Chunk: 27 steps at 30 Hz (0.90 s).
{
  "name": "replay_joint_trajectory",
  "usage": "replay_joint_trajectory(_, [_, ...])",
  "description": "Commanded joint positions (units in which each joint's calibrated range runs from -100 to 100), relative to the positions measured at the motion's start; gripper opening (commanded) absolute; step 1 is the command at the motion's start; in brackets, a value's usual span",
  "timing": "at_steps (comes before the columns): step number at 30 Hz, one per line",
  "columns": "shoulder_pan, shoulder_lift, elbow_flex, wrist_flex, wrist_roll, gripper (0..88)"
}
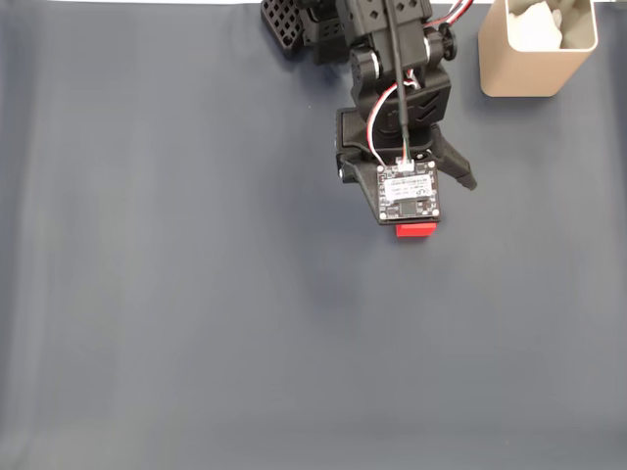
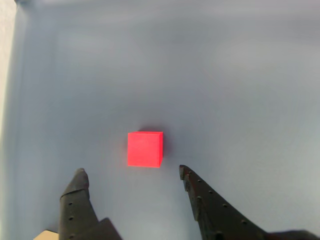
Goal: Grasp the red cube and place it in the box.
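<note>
The red cube (image 2: 144,149) lies on the dark blue-grey mat, a little ahead of my fingertips in the wrist view. In the fixed view just a sliver of the red cube (image 1: 415,230) peeks out below the wrist camera board. My gripper (image 2: 132,173) is open, its two black fingers spread wider than the cube and touching nothing. The arm hangs over the cube, and the gripper (image 1: 411,220) is mostly hidden under the board. The beige box (image 1: 535,49) stands at the top right of the fixed view, with something white inside.
The dark mat (image 1: 196,294) covers the table, with wide free room left of and below the arm. The arm's black base (image 1: 333,24) sits at the top edge. A pale strip (image 2: 6,75) runs along the left border of the wrist view.
</note>
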Motion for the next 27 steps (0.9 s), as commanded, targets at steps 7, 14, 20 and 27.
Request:
replay_joint_trajectory(7, [-0.97, 1.15, 1.78, -3.78, 0.24, 44.0])
replay_joint_trajectory(14, [-1.25, 2.80, 2.32, -6.00, 0.24, 44.0])
replay_joint_trajectory(20, [-1.47, 4.70, 1.60, -7.47, 0.15, 44.0])
replay_joint_trajectory(27, [-1.54, 7.04, 0.32, -8.79, 0.29, 44.1])
